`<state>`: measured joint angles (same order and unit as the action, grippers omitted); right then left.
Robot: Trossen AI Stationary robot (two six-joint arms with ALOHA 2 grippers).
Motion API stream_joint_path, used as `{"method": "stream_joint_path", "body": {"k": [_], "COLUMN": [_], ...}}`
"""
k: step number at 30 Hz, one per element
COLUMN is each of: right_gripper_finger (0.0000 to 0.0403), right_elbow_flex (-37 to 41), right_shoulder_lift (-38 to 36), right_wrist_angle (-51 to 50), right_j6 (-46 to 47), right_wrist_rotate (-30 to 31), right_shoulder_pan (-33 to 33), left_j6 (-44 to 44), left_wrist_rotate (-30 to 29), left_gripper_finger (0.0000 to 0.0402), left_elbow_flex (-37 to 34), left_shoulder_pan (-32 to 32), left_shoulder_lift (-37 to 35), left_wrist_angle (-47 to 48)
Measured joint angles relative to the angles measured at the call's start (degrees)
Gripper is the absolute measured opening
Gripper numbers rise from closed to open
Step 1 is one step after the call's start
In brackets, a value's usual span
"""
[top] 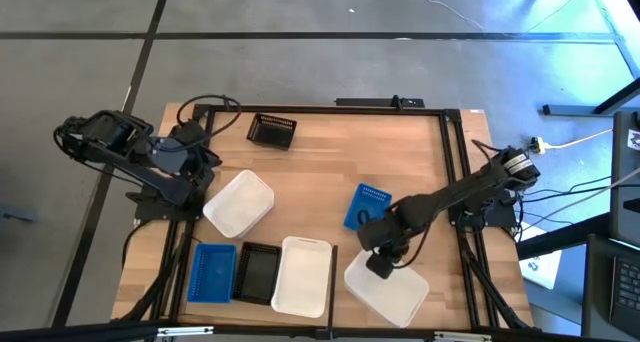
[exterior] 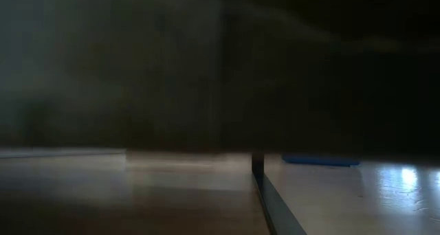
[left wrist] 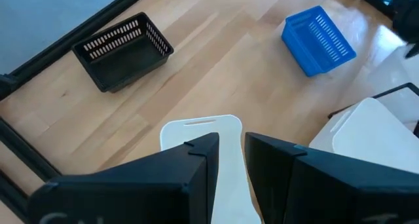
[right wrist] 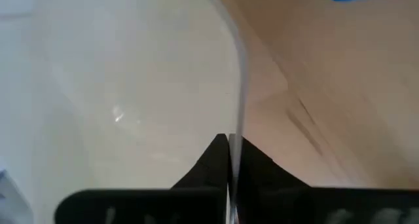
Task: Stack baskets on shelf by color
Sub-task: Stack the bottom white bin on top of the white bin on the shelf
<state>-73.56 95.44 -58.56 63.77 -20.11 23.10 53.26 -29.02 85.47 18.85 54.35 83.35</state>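
Baskets scattered on the shelf, one rim pinched

Right claw [top: 381,265] is clamped on the rim of a white basket [top: 392,290] at the shelf's [top: 320,162] near edge; its fingertips are hidden there. Left claw [left wrist: 228,160] hovers parted over another white basket [top: 238,203]. Low view is mostly dark.

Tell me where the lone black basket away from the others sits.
In the high view the black basket stands alone near the shelf's far rail, left of centre, beyond the tilted white basket in front of the left gripper.

Grey floor [top: 300,72] w/ dark seams, cables at right [top: 575,187]
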Motion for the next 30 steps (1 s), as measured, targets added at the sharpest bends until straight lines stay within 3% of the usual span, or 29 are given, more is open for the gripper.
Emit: {"method": "stream_joint_path", "body": {"k": [10,17,23,30], "right_gripper_finger": [0.0001,0.0,0.0,0.0], "right_elbow_flex": [-20.68,-31.01,-40.63,-47.53], "right_shoulder_lift": [-0.02,-0.02,-0.04,-0.04], "right_wrist_angle": [-28.21,-28.88,-31.17,-26.76], "right_j6": [14.99,25.92,27.77,30.72], "right_wrist_rotate": [9.35,20.34,22.15,29.35], "right_shoulder_pan": [-0.51,-0.6,-0.88,-1.69], "left_j6": [-6.07,-11.65,-15.01,-18.89], "left_wrist_rotate": [0.55,1.65,3.19,3.23], "left_gripper_finger": [0.0066,0.0066,0.0066,0.0066], "left_elbow_flex": [0.0,0.07,0.07,0.07], "left_shoulder_pan": [0.02,0.02,0.04,0.04], "left_shoulder_lift": [0.02,0.46,0.44,0.39], "left_wrist_angle": [0.0,0.0,0.02,0.0]}}
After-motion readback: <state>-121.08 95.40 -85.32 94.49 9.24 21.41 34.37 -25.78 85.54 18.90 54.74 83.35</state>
